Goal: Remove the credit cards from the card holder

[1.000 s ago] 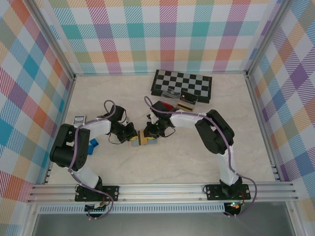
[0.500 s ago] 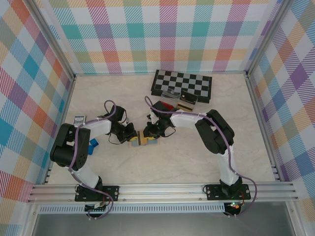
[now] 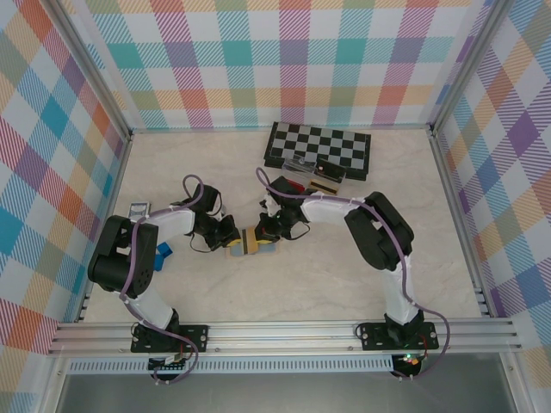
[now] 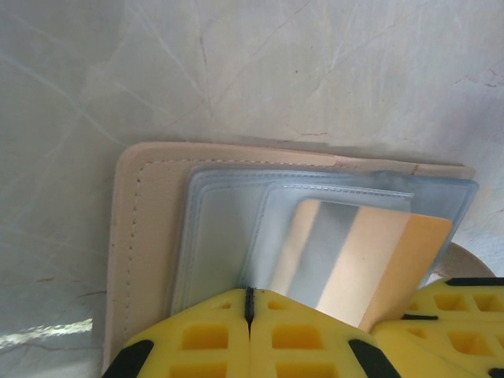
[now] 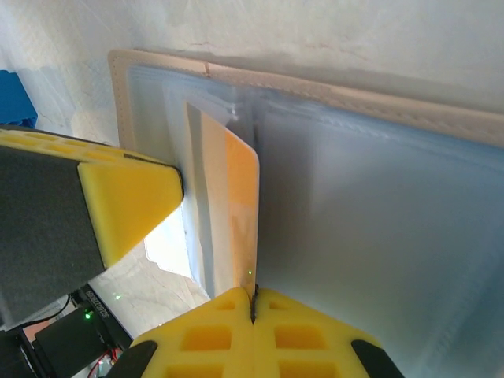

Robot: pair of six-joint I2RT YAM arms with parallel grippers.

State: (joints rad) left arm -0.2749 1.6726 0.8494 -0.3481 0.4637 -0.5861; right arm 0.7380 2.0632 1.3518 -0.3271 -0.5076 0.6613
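The card holder (image 3: 249, 243) lies open on the table between both grippers, tan-edged with light blue sleeves (image 4: 150, 236). An orange-tan credit card (image 4: 354, 260) with a grey stripe sticks partway out of a sleeve. My left gripper (image 4: 250, 303) is shut at the holder's left part. My right gripper (image 5: 253, 303) is shut on the edge of that card (image 5: 240, 205), which stands up from the holder's panel (image 5: 378, 236). The left gripper's yellow finger (image 5: 130, 205) shows beside it. In the top view the grippers (image 3: 229, 237) (image 3: 263, 232) face each other across the holder.
A chessboard (image 3: 331, 142) lies at the back with a clear tray (image 3: 301, 163) at its front edge. A red card (image 3: 294, 184) and a tan card (image 3: 324, 187) lie near it. A blue box (image 3: 163, 255) and a small flat item (image 3: 138, 209) sit left.
The right arm's elbow has shifted slightly to the right. Both grippers and the holder stay about where they were.
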